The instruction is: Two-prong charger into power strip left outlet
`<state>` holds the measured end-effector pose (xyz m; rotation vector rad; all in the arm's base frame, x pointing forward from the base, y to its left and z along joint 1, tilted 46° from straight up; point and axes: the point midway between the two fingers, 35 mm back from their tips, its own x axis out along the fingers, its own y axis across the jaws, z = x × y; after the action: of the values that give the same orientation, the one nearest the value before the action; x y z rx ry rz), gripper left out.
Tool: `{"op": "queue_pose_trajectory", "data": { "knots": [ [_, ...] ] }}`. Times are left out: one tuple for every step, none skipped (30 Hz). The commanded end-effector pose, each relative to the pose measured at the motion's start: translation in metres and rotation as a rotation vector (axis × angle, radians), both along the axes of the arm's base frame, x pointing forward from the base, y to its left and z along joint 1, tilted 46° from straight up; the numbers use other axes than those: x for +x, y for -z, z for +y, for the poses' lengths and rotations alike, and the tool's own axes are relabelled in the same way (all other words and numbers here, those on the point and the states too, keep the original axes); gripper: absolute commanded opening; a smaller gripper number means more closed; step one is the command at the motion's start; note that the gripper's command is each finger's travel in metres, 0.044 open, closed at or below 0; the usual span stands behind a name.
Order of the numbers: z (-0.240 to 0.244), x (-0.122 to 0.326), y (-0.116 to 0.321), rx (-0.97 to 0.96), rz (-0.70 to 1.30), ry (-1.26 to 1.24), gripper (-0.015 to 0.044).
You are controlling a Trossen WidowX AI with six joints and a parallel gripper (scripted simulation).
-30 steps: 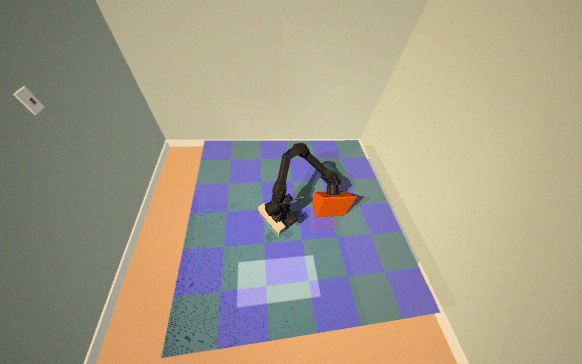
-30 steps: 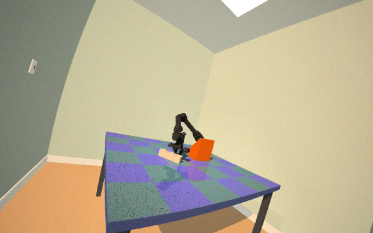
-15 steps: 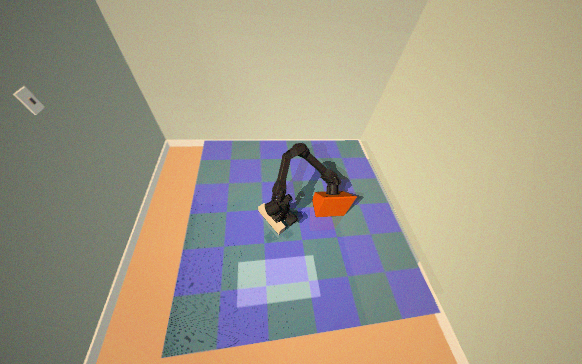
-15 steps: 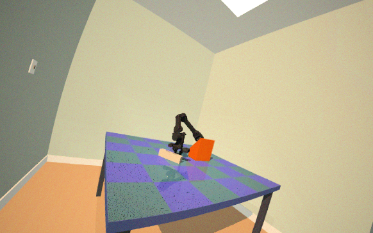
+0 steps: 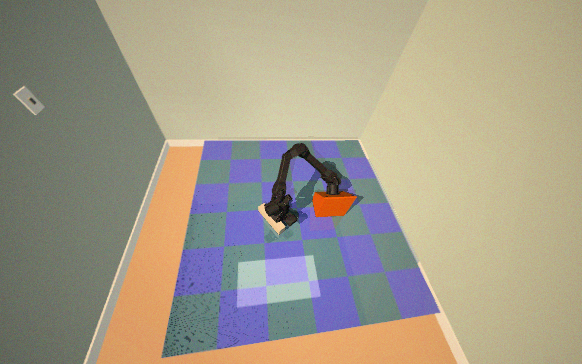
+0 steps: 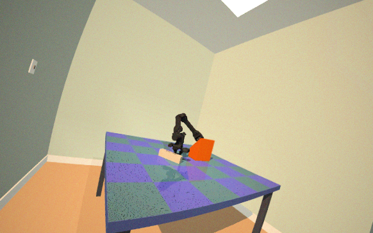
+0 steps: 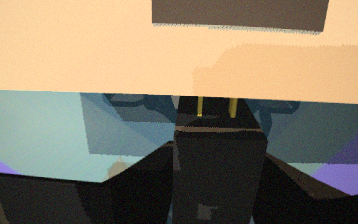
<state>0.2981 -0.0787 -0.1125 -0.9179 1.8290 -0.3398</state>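
My gripper [image 7: 209,151] is shut on the dark two-prong charger [image 7: 218,150]. Its two yellow prongs [image 7: 216,106] point at the tan power strip [image 7: 125,45], which fills the top of the wrist view. The prong tips are hidden behind the strip's near edge; I cannot tell whether they are in an outlet. A dark rectangular patch [image 7: 240,14] shows on the strip above. In the top view the gripper [image 5: 282,212] sits low at the tan strip [image 5: 274,219] on the checkered table. In the exterior view the gripper [image 6: 177,146] stands right behind the strip [image 6: 170,155].
An orange block [image 5: 334,203] stands at the arm's base, just right of the strip; it also shows in the exterior view [image 6: 202,150]. The table has open checkered surface on all other sides.
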Motion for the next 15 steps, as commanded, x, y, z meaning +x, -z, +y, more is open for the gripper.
{"op": "queue_pose_trajectory", "data": {
  "knots": [
    [0.0012, 0.0008, 0.0, 0.004, -0.004, 0.002, 0.0],
    [0.0011, 0.0005, -0.0001, 0.004, -0.004, 0.002, 0.0],
    [0.001, 0.0003, -0.0002, 0.004, -0.004, 0.002, 0.0],
    [0.001, 0.0001, -0.0003, 0.004, -0.004, 0.002, 0.0],
    [0.001, 0.0001, -0.0003, 0.004, -0.004, 0.002, 0.0],
    [0.001, 0.0001, -0.0003, 0.004, -0.004, 0.002, 0.0],
    [0.001, 0.0002, -0.0003, 0.004, -0.004, 0.002, 0.0],
    [0.0011, 0.0004, -0.0002, 0.004, -0.004, 0.002, 0.0],
    [0.0011, 0.0006, -0.0001, 0.004, -0.004, 0.002, 0.0],
    [0.0012, 0.0009, 0.0, 0.004, -0.004, 0.002, 0.0],
    [0.0013, 0.0012, 0.0001, 0.004, -0.004, 0.002, 0.0],
    [0.0013, 0.0015, 0.0002, 0.004, -0.004, 0.002, 0.0],
    [0.0014, 0.0018, 0.0004, 0.004, -0.004, 0.002, 0.0],
    [0.0015, 0.0022, 0.0004, 0.004, -0.004, 0.002, 0.0],
    [0.0016, 0.0024, 0.0005, 0.004, -0.004, 0.002, 0.0]
  ]
}}
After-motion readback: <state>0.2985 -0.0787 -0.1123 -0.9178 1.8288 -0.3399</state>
